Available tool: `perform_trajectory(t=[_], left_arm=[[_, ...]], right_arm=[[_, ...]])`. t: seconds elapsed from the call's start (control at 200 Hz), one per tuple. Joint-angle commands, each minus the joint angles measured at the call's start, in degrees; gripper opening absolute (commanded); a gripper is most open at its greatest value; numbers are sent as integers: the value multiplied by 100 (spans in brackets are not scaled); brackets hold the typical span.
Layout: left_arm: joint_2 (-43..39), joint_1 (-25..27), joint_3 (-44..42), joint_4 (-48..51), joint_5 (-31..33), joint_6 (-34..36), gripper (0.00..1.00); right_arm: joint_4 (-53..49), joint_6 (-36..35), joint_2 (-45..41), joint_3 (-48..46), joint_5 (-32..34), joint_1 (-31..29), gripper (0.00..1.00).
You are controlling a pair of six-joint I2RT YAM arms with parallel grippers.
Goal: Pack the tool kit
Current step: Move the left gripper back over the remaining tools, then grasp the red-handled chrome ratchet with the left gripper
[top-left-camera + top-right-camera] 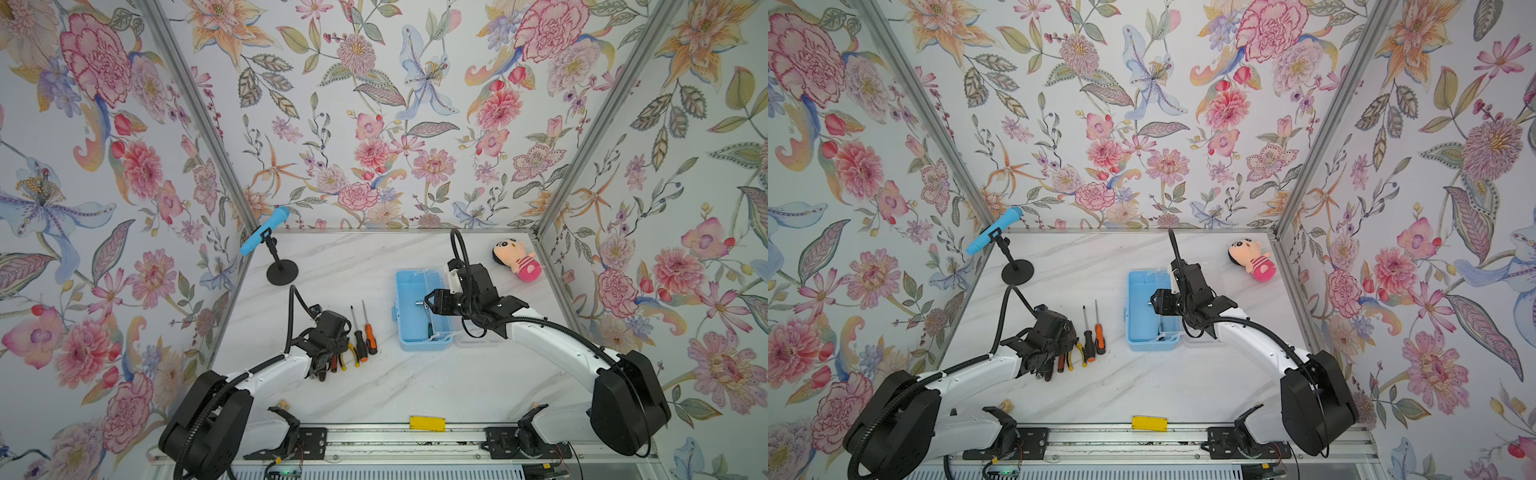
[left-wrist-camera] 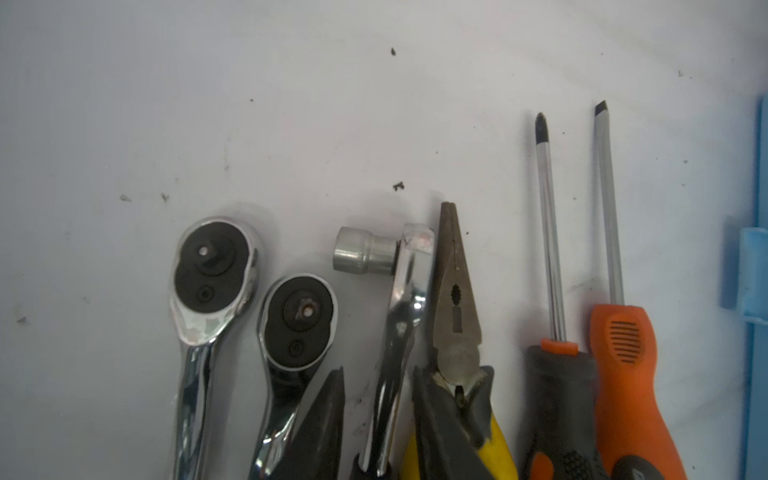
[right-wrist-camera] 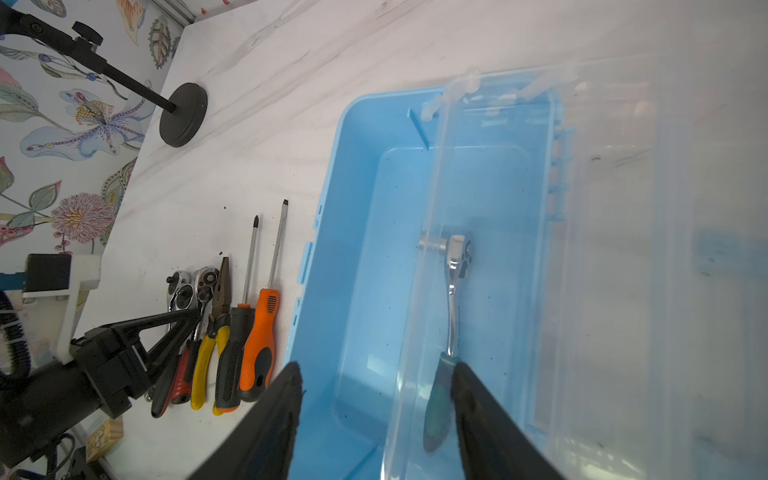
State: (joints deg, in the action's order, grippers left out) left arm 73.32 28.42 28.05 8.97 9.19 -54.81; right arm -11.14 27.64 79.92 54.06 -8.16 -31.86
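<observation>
The light-blue box point(image 1: 401, 307) point(image 1: 1133, 316) stands open, and its clear lid point(image 3: 623, 249) is swung toward the right arm. One ratchet point(image 3: 455, 291) lies inside. My right gripper point(image 3: 374, 365) point(image 1: 428, 301) hovers over the box, open and empty. Left of the box lies a row of tools: two ratchets point(image 2: 212, 270) point(image 2: 299, 316), a third ratchet with a socket point(image 2: 409, 270), yellow-handled pliers point(image 2: 455, 299), a dark screwdriver point(image 2: 561, 395) and an orange screwdriver point(image 2: 627, 353). My left gripper point(image 2: 378, 372) point(image 1: 328, 365) straddles the third ratchet's handle, with a small gap still showing on one side.
A blue toy microphone point(image 1: 266, 230) on a black stand sits at the back left. A pink plush doll point(image 1: 519, 259) lies at the back right. A yellow block point(image 1: 427, 423) rests on the front rail. Floral walls enclose the marble table on three sides.
</observation>
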Motion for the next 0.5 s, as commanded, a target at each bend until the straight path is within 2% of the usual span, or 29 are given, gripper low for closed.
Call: perform_trajectory(t=[0.0, 0.19, 0.495], left_arm=[[141, -122, 132, -225, -82, 164, 31], [351, -252, 167, -357, -140, 237, 29], [569, -254, 121, -465, -180, 339, 18]], right_arm=[[86, -41, 68, 171, 3, -42, 59], [86, -53, 129, 175, 2, -23, 59], [102, -54, 129, 136, -1, 16, 59]])
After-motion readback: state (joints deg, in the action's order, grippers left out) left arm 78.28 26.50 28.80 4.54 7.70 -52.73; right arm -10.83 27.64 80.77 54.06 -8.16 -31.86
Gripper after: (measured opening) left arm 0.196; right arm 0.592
